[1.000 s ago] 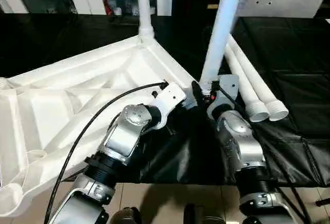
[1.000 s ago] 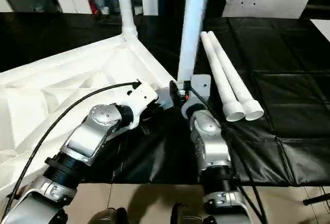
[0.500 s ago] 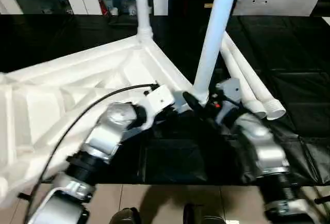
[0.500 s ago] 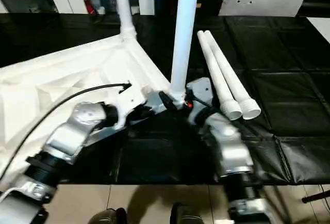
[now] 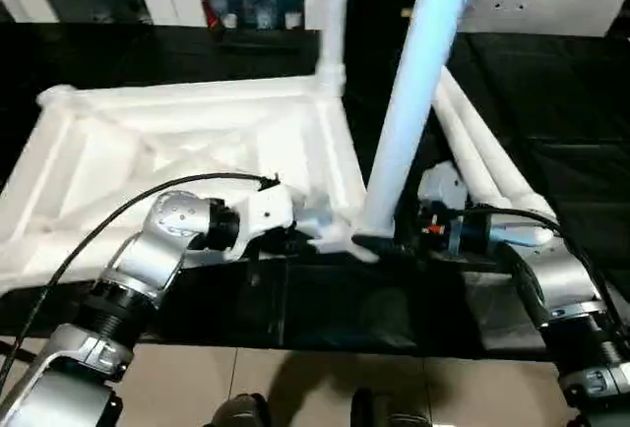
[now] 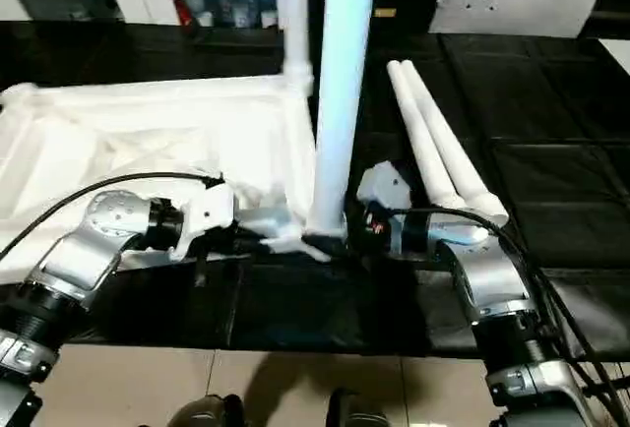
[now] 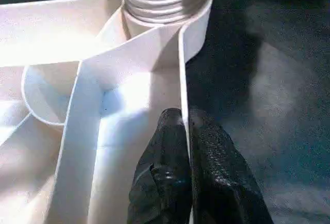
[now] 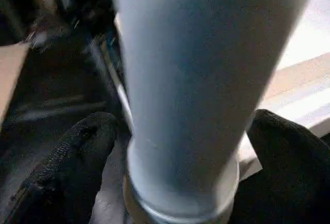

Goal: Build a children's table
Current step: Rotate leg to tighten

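Two grippers at the tabletop [image 5: 177, 142] near corner. Left gripper [image 7: 186, 131] pinches the rim wall. Right gripper [image 8: 180, 152] fingers straddle upright leg [image 5: 409, 102].

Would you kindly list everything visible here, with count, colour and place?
Tabletop: one, white, upside down on the black mat, ribbed underside up.
Fitted leg: one, white, upright in the far corner socket.
Near leg: one, white, upright at the near corner.
Loose legs: two, white, lying side by side on the mat, right of the tabletop.
Mat: one, black, under everything.
Left gripper: black, pinching the tabletop's rim.
Right gripper: black, around the near leg's base.
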